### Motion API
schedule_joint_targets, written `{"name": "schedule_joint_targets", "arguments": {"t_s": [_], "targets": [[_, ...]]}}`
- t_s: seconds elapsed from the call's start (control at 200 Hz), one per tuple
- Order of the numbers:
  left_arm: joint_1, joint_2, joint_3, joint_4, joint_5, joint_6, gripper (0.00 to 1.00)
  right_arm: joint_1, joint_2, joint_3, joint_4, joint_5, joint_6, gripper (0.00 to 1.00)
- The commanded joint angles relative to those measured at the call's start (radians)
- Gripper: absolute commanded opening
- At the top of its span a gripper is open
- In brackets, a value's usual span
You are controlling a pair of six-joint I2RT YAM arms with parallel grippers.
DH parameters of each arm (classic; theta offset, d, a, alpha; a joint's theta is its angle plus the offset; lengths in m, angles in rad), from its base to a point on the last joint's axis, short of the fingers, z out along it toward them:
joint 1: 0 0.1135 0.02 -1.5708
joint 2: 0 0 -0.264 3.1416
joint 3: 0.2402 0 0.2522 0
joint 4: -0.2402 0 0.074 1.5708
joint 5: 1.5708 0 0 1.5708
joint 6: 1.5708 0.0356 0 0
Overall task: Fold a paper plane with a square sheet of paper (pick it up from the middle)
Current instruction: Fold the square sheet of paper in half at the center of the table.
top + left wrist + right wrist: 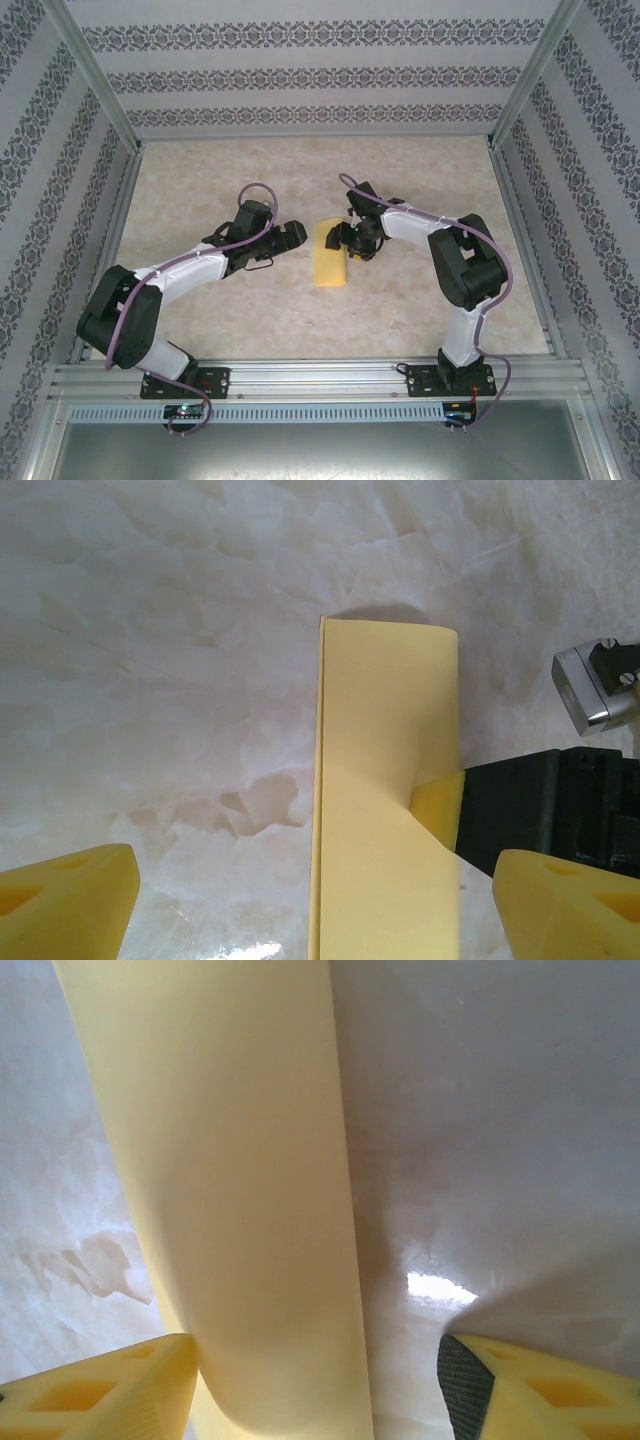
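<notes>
The thin yellow-orange square sheet of paper lies doubled over on the pale marbled table, its top flap bulging, uncreased. The right gripper straddles that fold, jaws apart, seemingly pinching nothing, though the close view is cramped; the left gripper hovers released alongside. The first fold looks in hand; next, pressing the crease flat.

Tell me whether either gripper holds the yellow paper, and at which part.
Nothing is held. The folded paper lies on the table; the left gripper is open beside it, and the right gripper is open, one finger touching its edge.
</notes>
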Motion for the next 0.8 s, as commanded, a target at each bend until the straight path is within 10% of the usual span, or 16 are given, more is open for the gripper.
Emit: {"name": "schedule_joint_targets", "arguments": {"t_s": [0.0, 0.794], "targets": [[-0.006, -0.009, -0.005, 0.024, 0.004, 0.009, 0.92, 0.017, 0.043, 0.021, -0.05, 0.047, 0.004, 0.68], [-0.006, -0.002, -0.005, 0.023, 0.015, 0.004, 0.88, 0.032, 0.08, 0.027, -0.112, 0.156, 0.025, 0.7]]}}
